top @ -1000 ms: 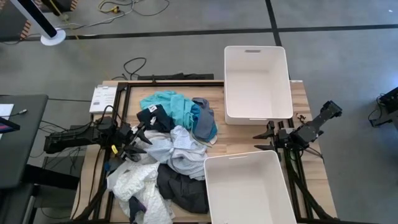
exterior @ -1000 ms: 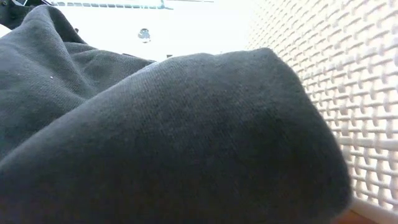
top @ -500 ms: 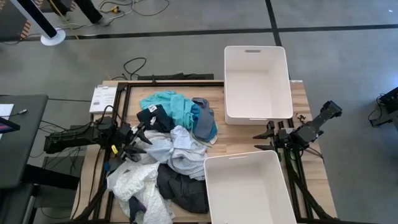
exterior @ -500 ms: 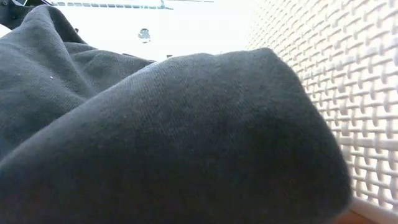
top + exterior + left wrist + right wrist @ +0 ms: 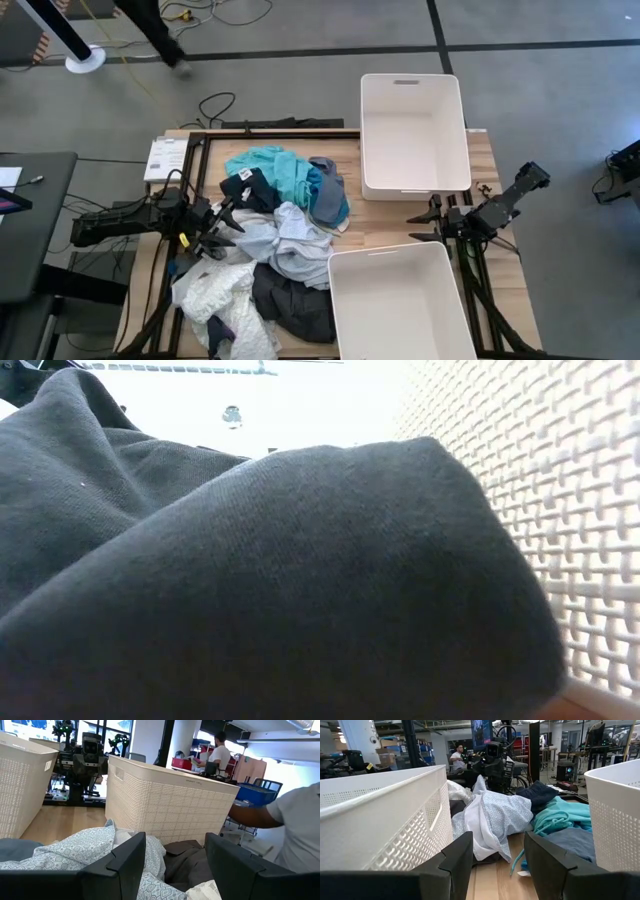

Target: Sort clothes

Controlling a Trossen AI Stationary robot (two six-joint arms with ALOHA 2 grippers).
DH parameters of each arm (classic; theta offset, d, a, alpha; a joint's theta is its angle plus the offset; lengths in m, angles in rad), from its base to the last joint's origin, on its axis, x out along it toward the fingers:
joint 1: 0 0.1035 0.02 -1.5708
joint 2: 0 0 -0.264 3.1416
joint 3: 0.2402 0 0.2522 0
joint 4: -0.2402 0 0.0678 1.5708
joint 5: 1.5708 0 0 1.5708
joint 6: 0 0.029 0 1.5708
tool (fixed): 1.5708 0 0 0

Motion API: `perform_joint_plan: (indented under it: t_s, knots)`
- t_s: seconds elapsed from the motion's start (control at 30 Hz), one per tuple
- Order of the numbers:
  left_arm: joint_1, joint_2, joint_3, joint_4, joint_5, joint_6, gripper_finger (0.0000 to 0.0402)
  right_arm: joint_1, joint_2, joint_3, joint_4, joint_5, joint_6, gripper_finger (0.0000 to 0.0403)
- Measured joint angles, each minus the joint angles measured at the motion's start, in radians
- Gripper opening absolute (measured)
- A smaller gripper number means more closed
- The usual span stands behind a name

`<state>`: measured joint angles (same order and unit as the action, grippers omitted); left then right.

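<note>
High view: the clothes (image 5: 270, 240) are heaped at the desk's (image 5: 385, 215) nine-o'clock half, unsorted; two white bins (image 5: 413, 130) are set at twelve and five o'clock; the left pincer (image 5: 222, 228) is parked at the heap's nine-o'clock edge, jaws apart and empty; the right pincer (image 5: 425, 225) is held parted and empty between the bins; several tangled garments could be dragged together by one grab; the dark garment (image 5: 290, 300) near the desk edge could be pulled off.
</note>
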<state>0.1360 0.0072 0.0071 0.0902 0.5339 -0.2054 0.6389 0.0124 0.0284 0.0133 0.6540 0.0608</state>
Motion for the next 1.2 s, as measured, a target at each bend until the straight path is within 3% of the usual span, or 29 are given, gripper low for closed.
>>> perform_joint_plan:
  t_s: [0.6,0.97,1.2]
  knots:
    - [0.000,0.000,0.000,0.000,0.000,0.000,0.0199,0.000,0.000,-0.002,0.237,0.003,-0.077,0.0194]
    - [0.000,0.000,0.000,0.000,0.000,0.000,0.0199,0.001,0.000,0.000,0.484,-0.006,-0.328,0.0194]
    - [0.000,0.000,0.000,0.000,0.000,0.000,0.0199,0.001,0.000,0.087,0.527,-0.101,-0.456,0.0194]
